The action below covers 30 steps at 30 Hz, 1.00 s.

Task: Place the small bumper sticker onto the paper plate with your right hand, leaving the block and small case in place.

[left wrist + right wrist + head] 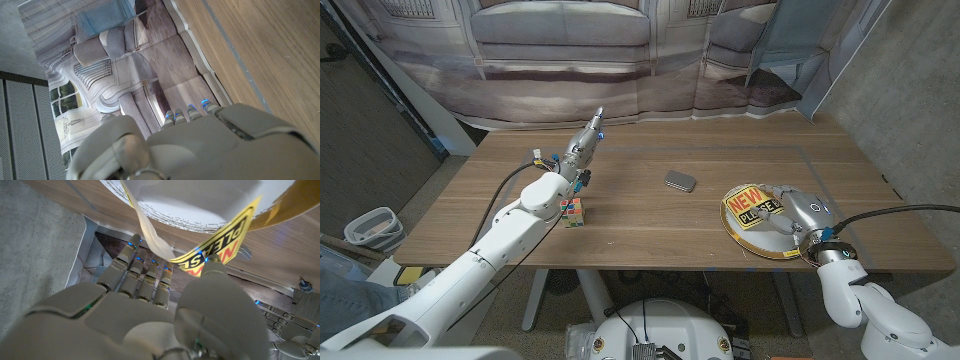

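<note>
The yellow bumper sticker [751, 204] with red lettering lies over the paper plate [748, 243] near the table's front right. My right hand [805, 215] is over the plate's right side. In the right wrist view its thumb [214, 272] touches the sticker's [222, 247] edge, just off the white plate [200, 200]. The multicoloured block [575, 211] stands at front left, partly behind my left forearm. The small grey case [681, 180] lies mid-table. My left hand [582, 146] hovers beyond the block, fingers stretched out, holding nothing.
The wooden table [650, 235] has bare room between the case and the block and along its far side. A printed backdrop [620, 60] hangs behind the far edge. A small bin [372, 228] stands on the floor at the left.
</note>
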Available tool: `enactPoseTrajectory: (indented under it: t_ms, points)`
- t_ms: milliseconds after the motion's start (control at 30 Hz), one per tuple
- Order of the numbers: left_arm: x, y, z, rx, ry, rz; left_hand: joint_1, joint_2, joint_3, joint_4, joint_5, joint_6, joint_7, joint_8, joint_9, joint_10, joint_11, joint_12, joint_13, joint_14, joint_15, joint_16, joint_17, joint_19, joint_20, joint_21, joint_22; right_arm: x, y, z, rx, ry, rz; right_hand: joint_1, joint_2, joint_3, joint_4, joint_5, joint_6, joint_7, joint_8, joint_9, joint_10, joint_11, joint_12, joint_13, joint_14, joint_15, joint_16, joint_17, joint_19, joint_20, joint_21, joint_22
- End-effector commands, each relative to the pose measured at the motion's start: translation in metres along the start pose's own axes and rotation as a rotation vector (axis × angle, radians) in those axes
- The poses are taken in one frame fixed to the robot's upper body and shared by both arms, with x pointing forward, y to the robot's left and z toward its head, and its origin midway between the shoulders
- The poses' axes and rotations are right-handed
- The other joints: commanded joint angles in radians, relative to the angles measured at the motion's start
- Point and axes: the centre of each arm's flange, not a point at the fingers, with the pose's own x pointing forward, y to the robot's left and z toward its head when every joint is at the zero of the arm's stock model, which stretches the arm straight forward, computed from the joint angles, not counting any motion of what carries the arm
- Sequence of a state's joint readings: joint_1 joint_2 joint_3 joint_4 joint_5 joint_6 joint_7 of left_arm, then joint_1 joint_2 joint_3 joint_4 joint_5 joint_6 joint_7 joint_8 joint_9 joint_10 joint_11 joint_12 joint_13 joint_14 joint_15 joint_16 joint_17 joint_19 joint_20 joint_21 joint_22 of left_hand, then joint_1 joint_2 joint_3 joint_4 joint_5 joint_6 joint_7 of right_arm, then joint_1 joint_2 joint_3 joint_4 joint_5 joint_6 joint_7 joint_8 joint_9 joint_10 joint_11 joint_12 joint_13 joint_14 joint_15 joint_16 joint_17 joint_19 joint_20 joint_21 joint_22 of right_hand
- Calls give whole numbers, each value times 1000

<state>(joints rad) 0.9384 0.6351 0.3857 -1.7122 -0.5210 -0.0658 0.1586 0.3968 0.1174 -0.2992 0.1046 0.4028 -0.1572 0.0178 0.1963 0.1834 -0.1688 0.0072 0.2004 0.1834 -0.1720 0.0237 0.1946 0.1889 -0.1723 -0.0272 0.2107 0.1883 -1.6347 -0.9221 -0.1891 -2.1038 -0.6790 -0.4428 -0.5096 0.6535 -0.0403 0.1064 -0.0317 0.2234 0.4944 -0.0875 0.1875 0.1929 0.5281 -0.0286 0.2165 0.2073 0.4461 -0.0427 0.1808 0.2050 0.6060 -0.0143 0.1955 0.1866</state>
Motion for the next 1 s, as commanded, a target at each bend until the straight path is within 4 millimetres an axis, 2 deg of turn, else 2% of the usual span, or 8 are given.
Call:
enactPoseTrajectory:
  t_ms: [33,467,1000]
  points:
    - [0,0,0,6,10,-2,11,1,-8,3,-2,-6,3,1,6,-88,7,-1,5,-101,7,-5,1,-180,6,-1,4,0,2,0,9,8,8,-15,-4,-8,-1,11,-2,-2,-2,3,-7,0,1,3,-9,-19,0,3,-4,2,-6,-1]
    - [2,1,-1,1,9,-7,11,2,-9,4,-3,-7,4,0,6,-94,14,-2,5,-106,14,-6,1,-187,9,-3,5,1,-2,-1,16,15,7,-57,-33,-37,13,26,-19,0,-2,3,-29,2,-2,3,-35,-7,-1,0,-25,26,-9,-2]
    - [4,3,-1,2,8,-7,11,2,-10,5,-3,-9,2,0,6,-94,20,-1,5,-112,18,-6,1,-191,12,-3,5,3,-4,1,29,15,-3,-85,-41,-53,24,41,-41,2,-3,3,-46,10,-4,2,-48,2,2,-2,-34,36,-6,-2]
